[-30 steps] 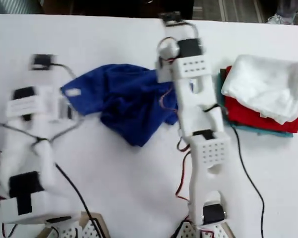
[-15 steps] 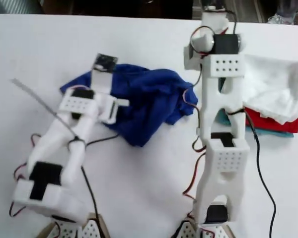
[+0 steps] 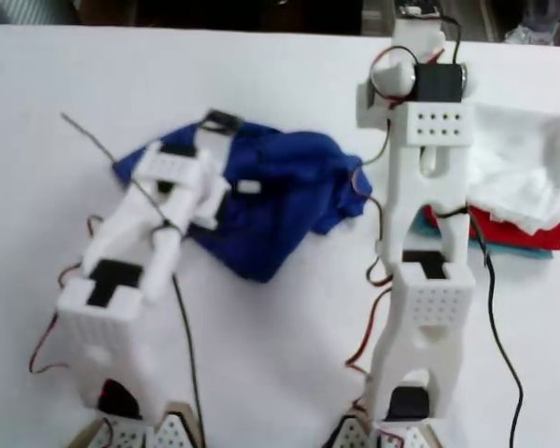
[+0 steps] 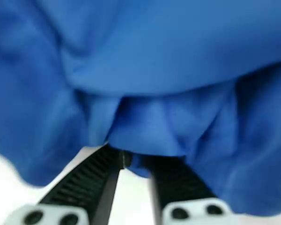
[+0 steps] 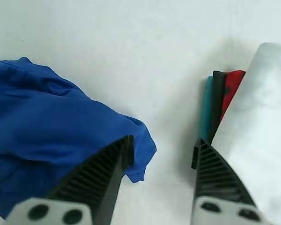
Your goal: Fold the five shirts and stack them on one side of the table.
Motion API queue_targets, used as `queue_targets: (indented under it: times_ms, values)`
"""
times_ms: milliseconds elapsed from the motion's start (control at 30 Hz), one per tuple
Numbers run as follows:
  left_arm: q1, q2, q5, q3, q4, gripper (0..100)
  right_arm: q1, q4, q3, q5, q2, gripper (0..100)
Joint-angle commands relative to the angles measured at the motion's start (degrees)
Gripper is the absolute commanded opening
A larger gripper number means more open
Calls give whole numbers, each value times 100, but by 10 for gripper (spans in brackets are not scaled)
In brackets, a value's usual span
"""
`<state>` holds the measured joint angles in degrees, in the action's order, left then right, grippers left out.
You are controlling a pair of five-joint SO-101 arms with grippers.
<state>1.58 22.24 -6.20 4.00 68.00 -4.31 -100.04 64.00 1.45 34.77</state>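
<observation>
I'm pinching a fold of the crumpled blue shirt (image 3: 280,201) mid-table with the left gripper (image 4: 131,161), jaws clamped narrow on the cloth. The right gripper (image 5: 162,146) is hanging wide open between it and the stack of folded shirts (image 3: 527,177). I'm thinking it should be grabbing the opposite edge, so I'm spreading the shirt flat before folding.

White table (image 3: 261,84), blue shirt (image 3: 285,201), shirt stack (image 3: 527,177)

The high camera looks down over the whole desk (image 3: 261,75). My left wrist camera sits very close to the blue shirt (image 4: 154,70); my right one sees it from farther.
</observation>
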Motion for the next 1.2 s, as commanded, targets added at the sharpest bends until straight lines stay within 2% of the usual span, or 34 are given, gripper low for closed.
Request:
queue_targets:
  times_ms: [0,233,467,600,733,900,1033,1167]
  values:
    - [-475,-651,-176,-374,422,25,4,-127,141,-18,-338,201]
    - [-1222,-2549,-1697,-365,1582,26,-154,189,167,-44,-66,201]
    - [-2497,-3288,-3077,-356,2963,26,-1077,1138,211,-53,716,204]
    - [-3543,-3270,-3508,-356,3024,26,-1736,1552,167,-369,752,231]
    - [-4387,-3270,-3868,-356,3042,26,-2484,1745,158,-360,989,275]
    - [-5310,-3270,-4211,-356,3068,26,-2835,1930,193,-352,1815,279]
    - [-5530,-3270,-4404,-224,3033,26,-2941,1895,202,9,2448,276]
    - [-5292,-3262,-4378,356,2804,26,-3011,1534,202,440,2756,244]
